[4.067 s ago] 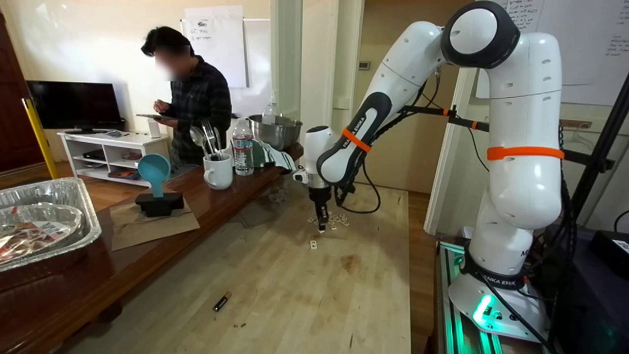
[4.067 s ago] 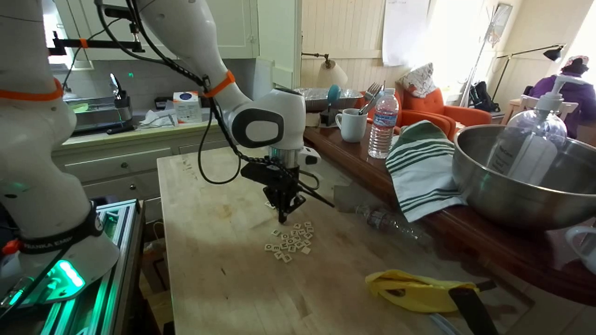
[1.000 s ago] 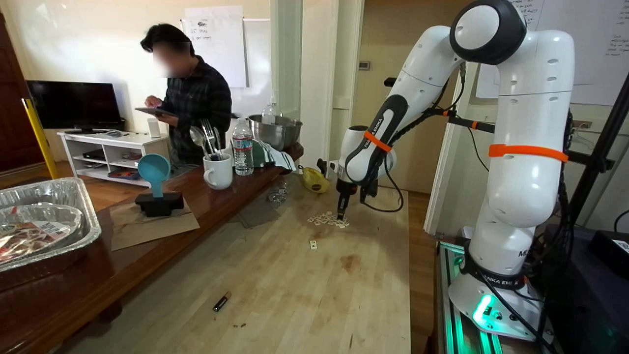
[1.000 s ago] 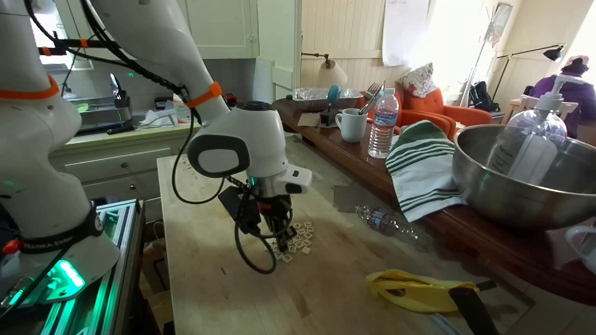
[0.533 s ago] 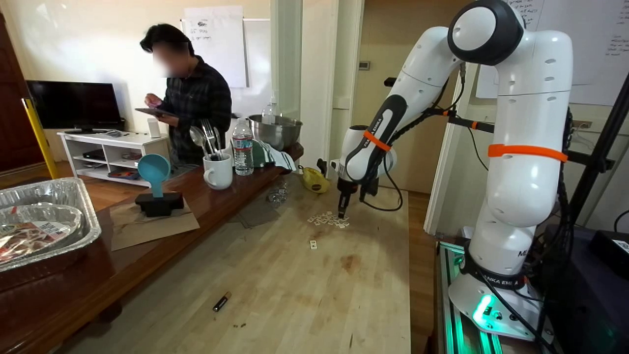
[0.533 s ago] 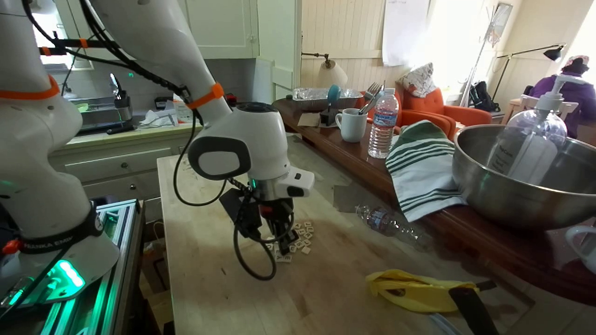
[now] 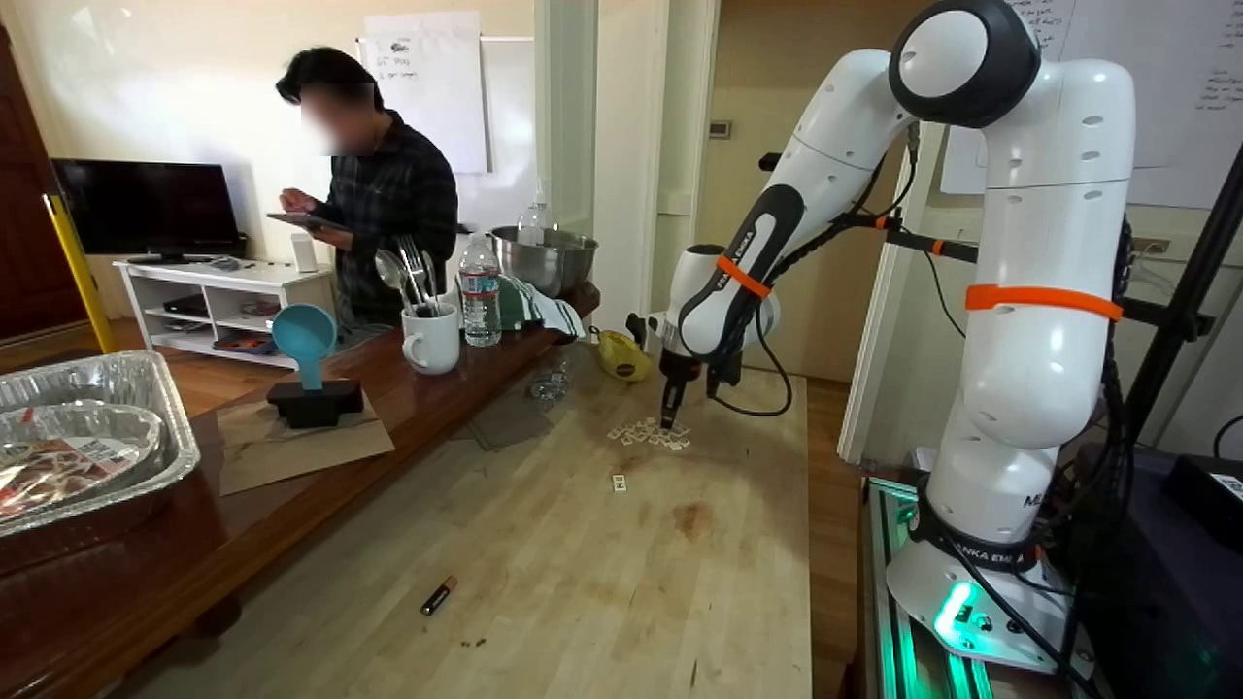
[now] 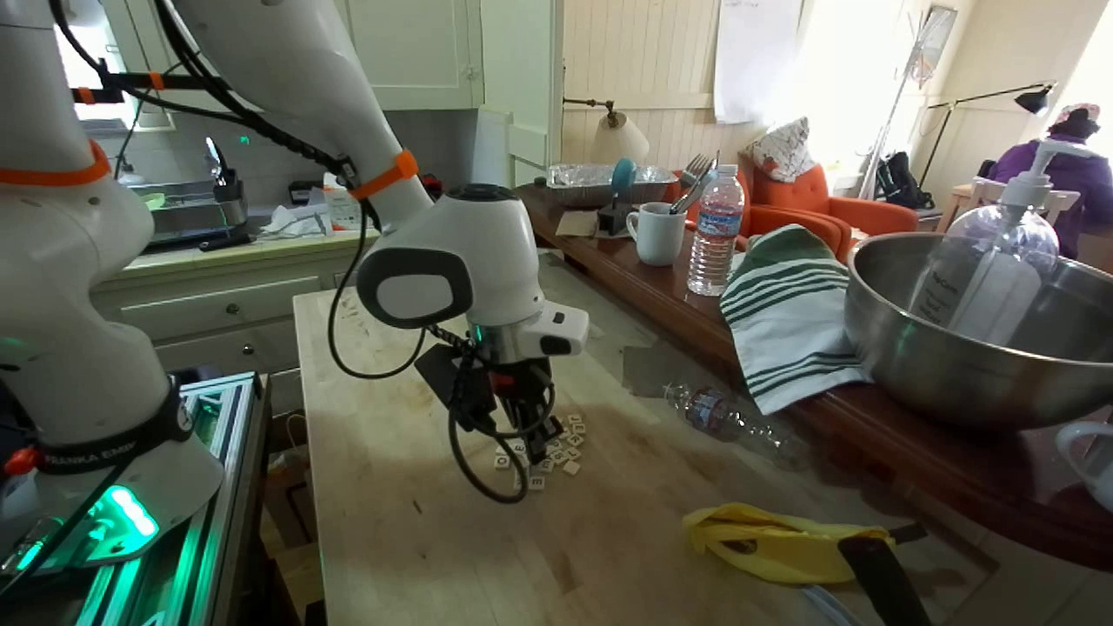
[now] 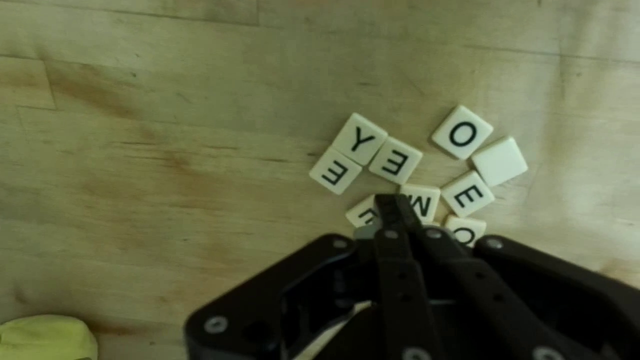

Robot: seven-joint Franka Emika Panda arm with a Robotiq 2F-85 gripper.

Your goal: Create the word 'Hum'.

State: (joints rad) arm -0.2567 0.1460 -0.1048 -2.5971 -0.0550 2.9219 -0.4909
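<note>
Pale square letter tiles (image 7: 636, 432) lie in a loose cluster on the table. Apart from them, two tiles (image 7: 620, 482) sit together in an exterior view; one seems to bear an H, the other is too small to read. In the wrist view an M tile (image 9: 423, 204) is partly covered by my gripper (image 9: 393, 198), whose fingers are together with nothing between them. Its tips point down over the cluster; whether they touch a tile I cannot tell. Around it show a Y tile (image 9: 360, 139), several E tiles, O tiles and a blank tile (image 9: 500, 161). No U shows legibly.
A battery (image 7: 439, 595) lies on the table (image 7: 583, 602). Toward its far end are a yellow bag (image 8: 783, 543) and an empty plastic bottle (image 8: 722, 413). The raised wooden ledge alongside holds a mug (image 8: 657, 235), a water bottle (image 8: 716, 230) and a metal bowl (image 8: 974, 365).
Over several seconds my gripper has moved from the cluster's edge near the two tiles to above the cluster. In the last second it has risen slightly, and a tile by its tip has turned a little.
</note>
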